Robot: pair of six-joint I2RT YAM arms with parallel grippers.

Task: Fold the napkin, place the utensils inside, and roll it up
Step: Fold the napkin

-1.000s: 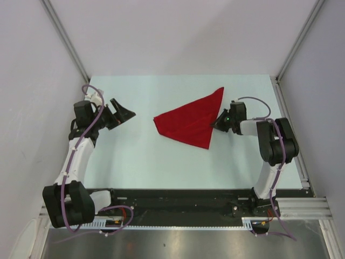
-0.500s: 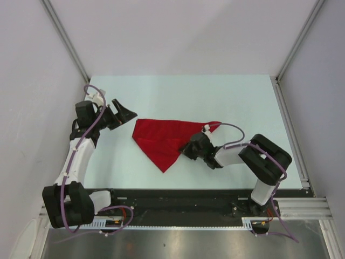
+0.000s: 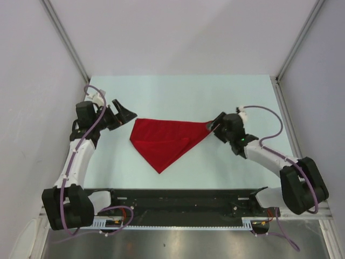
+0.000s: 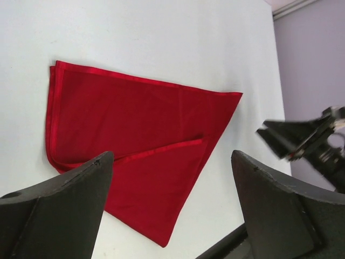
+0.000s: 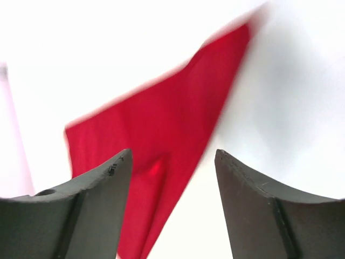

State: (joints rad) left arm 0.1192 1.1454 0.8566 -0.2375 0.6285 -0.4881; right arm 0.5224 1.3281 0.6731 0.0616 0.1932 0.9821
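Observation:
The napkin (image 3: 164,139) is a red cloth folded into a triangle, lying flat mid-table with its long edge at the far side and its point toward me. My left gripper (image 3: 128,115) stands open just beyond the cloth's left corner; its wrist view looks across the napkin (image 4: 135,124) between its wide jaws (image 4: 172,156). My right gripper (image 3: 214,125) is open at the cloth's right corner, holding nothing. In its own blurred view the napkin (image 5: 161,135) lies ahead of the gripper (image 5: 172,154). The utensils are out of view.
The pale table (image 3: 178,91) ends at a black rail (image 3: 178,197) along the near edge. Metal frame posts (image 3: 66,40) and plain walls close in both sides. The right gripper (image 4: 294,137) shows at the right of the left wrist view.
The right gripper dragged the napkin left and turned it, then opened and let go. It has drawn back to the cloth's right corner. The left arm has hardly moved.

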